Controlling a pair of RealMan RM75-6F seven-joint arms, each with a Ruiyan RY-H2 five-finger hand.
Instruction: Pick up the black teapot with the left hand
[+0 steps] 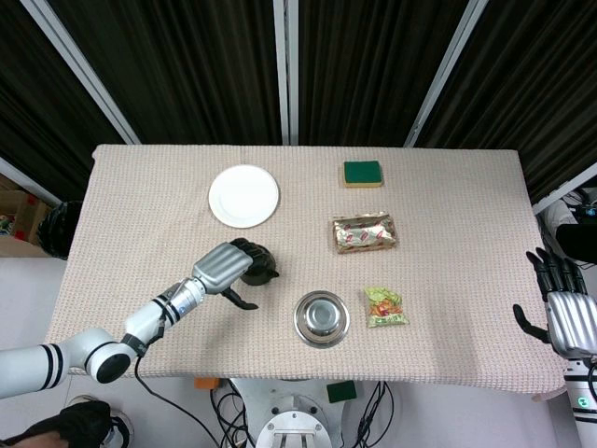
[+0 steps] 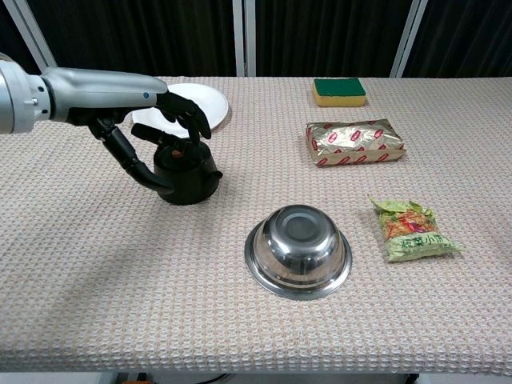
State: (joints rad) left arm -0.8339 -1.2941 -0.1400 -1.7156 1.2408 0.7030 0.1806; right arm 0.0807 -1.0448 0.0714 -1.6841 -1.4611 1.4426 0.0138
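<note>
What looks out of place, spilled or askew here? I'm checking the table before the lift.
Only the steel bowl stands out: it is upside down. The black teapot sits upright on the cloth with the left robot hand open over it, and no spill shows. The steel bowl, white plate, sponge and both snack packs lie flat and intact.

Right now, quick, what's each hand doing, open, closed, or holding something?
Left hand: open over the black teapot, which sits on the table; not closed on it.
Right hand: open, holding nothing, off the table's edge.
</note>
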